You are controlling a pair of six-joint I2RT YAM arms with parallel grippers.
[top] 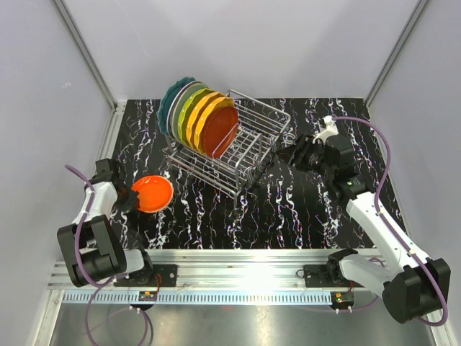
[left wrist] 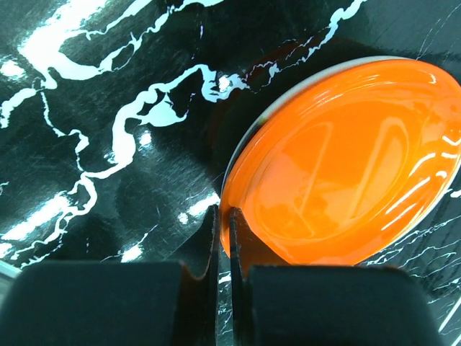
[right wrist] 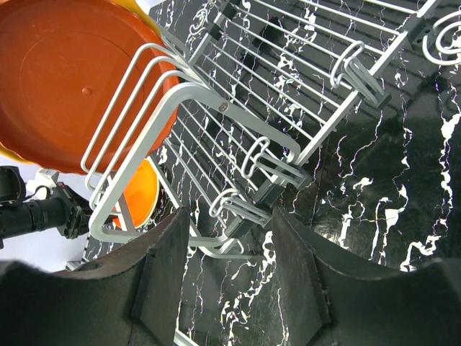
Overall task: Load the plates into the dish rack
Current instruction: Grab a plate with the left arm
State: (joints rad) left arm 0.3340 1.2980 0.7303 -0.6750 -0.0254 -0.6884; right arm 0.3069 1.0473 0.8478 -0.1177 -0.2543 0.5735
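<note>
A glossy orange plate [top: 153, 193] [left wrist: 346, 158] lies on the black marbled table at the left. My left gripper [top: 134, 197] [left wrist: 224, 214] is shut on its near-left rim, which shows as a thin orange strip between the fingertips. The wire dish rack [top: 248, 148] [right wrist: 288, 86] stands mid-table. Several plates stand upright in its left end, from teal [top: 171, 99] to red-orange [top: 220, 131] [right wrist: 65, 79]. My right gripper [top: 292, 155] [right wrist: 230, 213] is open at the rack's right end, with a wire loop of the rack just ahead of its tips. The orange plate [right wrist: 140, 194] shows through the wires.
The right half of the rack holds only bare upright wires [top: 263, 130]. Grey walls and metal posts [top: 86, 50] enclose the table. An aluminium rail [top: 238, 263] runs along the near edge. The left arm [right wrist: 43, 213] shows beyond the rack.
</note>
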